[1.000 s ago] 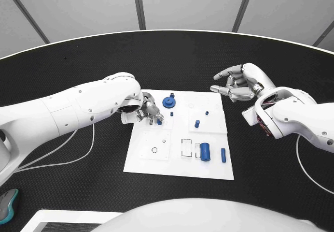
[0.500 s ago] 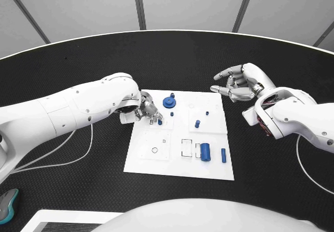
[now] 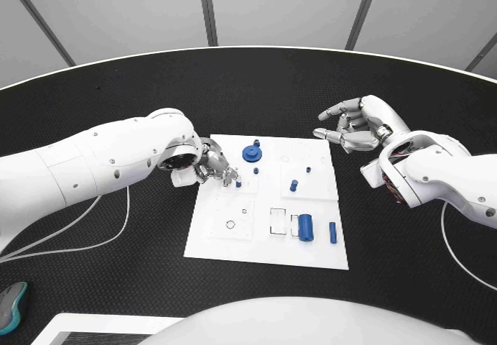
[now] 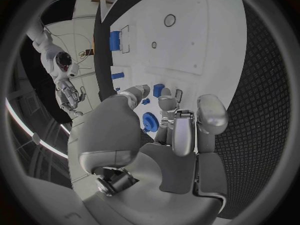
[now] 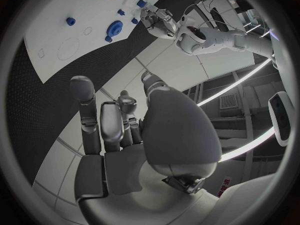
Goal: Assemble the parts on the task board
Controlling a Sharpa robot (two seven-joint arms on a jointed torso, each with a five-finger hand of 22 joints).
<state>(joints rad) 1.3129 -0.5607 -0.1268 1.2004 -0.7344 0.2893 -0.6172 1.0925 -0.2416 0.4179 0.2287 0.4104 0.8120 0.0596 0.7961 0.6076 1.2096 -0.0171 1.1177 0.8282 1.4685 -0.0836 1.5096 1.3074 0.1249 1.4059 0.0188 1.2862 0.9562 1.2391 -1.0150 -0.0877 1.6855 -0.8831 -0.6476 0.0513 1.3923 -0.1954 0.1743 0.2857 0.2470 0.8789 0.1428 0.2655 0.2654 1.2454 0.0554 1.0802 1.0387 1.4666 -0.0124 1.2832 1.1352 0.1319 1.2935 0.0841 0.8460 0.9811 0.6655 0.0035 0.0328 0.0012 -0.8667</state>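
Observation:
The white task board (image 3: 233, 241) lies mid-table. My left hand (image 3: 215, 167) hovers over its far left part. The curled fingertips (image 4: 167, 103) sit right beside a small upright blue peg (image 3: 237, 184) (image 4: 158, 90), and the thumb stands a little apart from it. A round blue gear (image 3: 251, 152) (image 4: 150, 121) stands just beyond the hand. Other blue parts on the board are a tiny peg (image 3: 256, 170), a peg (image 3: 293, 185), a thick cylinder (image 3: 306, 226) and a slim pin (image 3: 332, 231). My right hand (image 3: 354, 126) (image 5: 119, 135) hangs empty, fingers loosely spread, above the black table off the board's far right corner.
The black table (image 3: 124, 237) surrounds the board, with a white cable (image 3: 103, 223) trailing at the left. A white tray edge (image 3: 62, 323) and a teal object (image 3: 8, 305) lie near the front left. The right wrist view shows the board (image 5: 56, 40) and gear (image 5: 114, 27).
My left arm has drawn slightly back to the left, so the fingertips cover less of the small peg. The right hand and the other parts have stayed put.

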